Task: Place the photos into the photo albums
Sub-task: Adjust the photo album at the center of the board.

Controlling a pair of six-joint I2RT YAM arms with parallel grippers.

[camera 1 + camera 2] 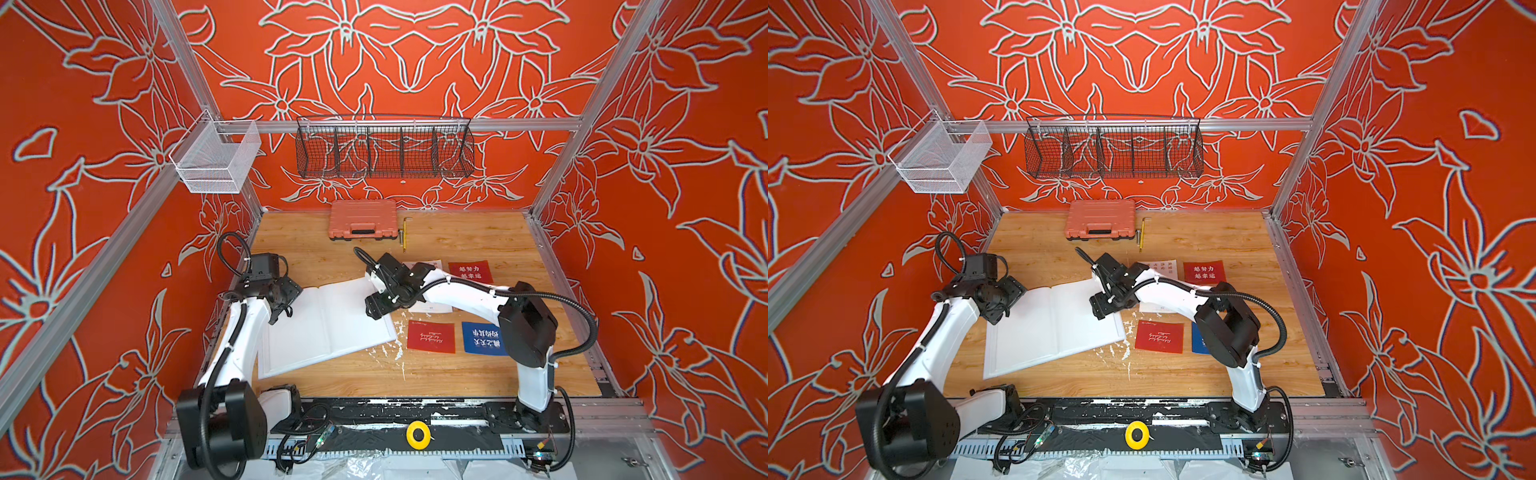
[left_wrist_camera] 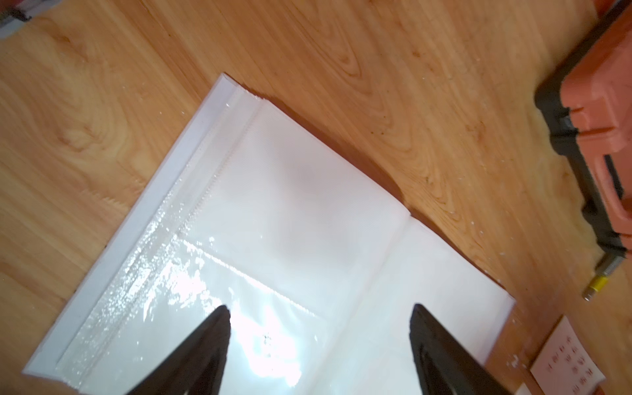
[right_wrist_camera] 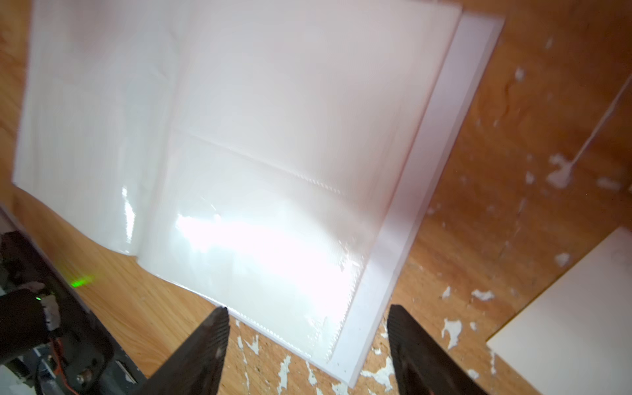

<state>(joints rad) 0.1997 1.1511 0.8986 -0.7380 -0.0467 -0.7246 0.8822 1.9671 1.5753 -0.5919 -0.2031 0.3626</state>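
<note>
Left jaws: wide apart and empty, hanging over the left page of the open photo album.
Right jaws: also wide apart and empty, above the right page, close to its outer edge.
Photo album: lies flat on the desk, left of centre, with the white sleeve pages up. I can see no card inside.
Photos: on the desk right of the album. There is a near red card with a blue card beside it, a far red card, and a white card just left of that one. Another white card is mostly under the right arm.
Step in hand: probably to fetch the first card, since the album is ready.
Doing it well: the right jaws should take the near red card, which is uncovered. A flat card gives little to pinch, so come at one edge, tilted. The left jaws can press the page while the card slides in.
Unclear: on which side the pockets open.
</note>
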